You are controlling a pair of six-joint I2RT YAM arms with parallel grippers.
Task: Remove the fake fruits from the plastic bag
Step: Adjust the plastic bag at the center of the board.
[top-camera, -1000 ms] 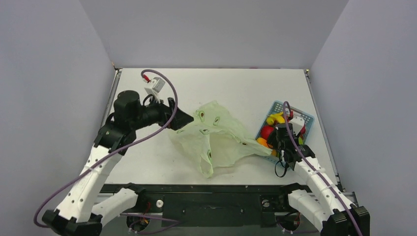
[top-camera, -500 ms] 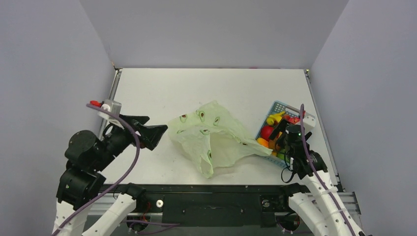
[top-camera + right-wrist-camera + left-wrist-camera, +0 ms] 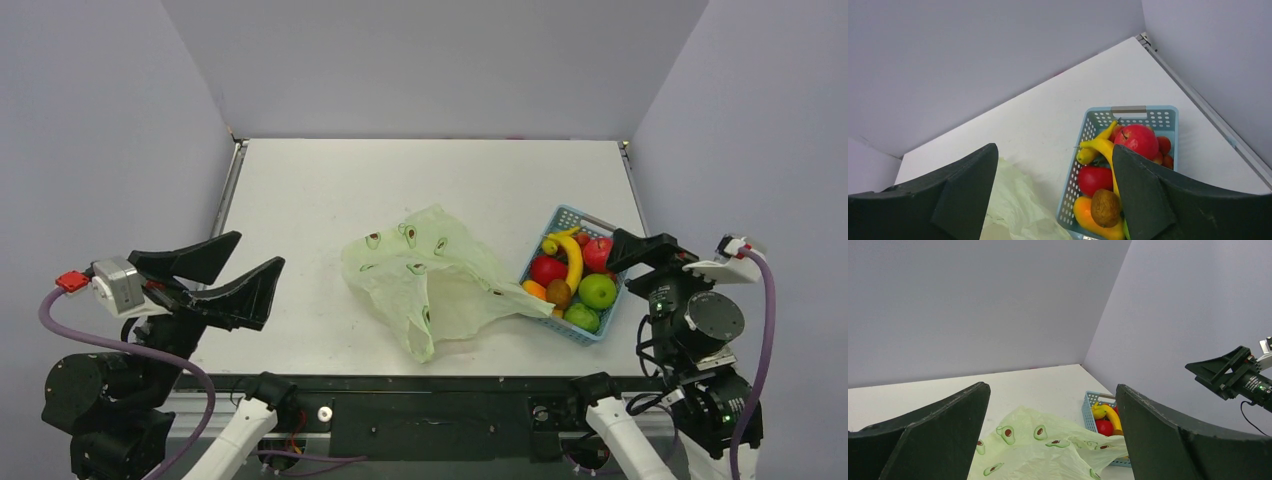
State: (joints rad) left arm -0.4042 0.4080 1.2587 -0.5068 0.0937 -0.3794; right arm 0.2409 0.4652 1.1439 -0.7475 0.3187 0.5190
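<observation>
Fake fruits (image 3: 572, 275) lie heaped inside the blue lattice basket (image 3: 567, 213), which we take as our landmark. Within the basket we distinguish a yellow banana (image 3: 574, 258) lying across the middle. A red apple (image 3: 598, 252) sits at the far right of the basket and a green apple (image 3: 598, 291) just nearer than it. A second red fruit (image 3: 546, 269) lies against the left wall. A brown oval piece (image 3: 559, 293) and an orange piece (image 3: 534, 290) sit toward the near left corner. None of the fruits that we can see lies outside the basket.

We find the plastic bag (image 3: 440, 270) crumpled on the table (image 3: 330, 190) immediately left of the basket, with one thin lobe reaching the basket's near left wall. Whether anything is inside the bag we cannot tell.

We see the right gripper (image 3: 615, 250) raised just right of the basket. Its fingers are spread wide with nothing between them, and it stands clear of the fruits. From the right wrist view the basket appears between and beyond the two fingers.

We see the left gripper (image 3: 258, 250) well apart from the basket, on the far side of the bag from it. It is lifted above the table, with its fingers also spread wide and empty.
</observation>
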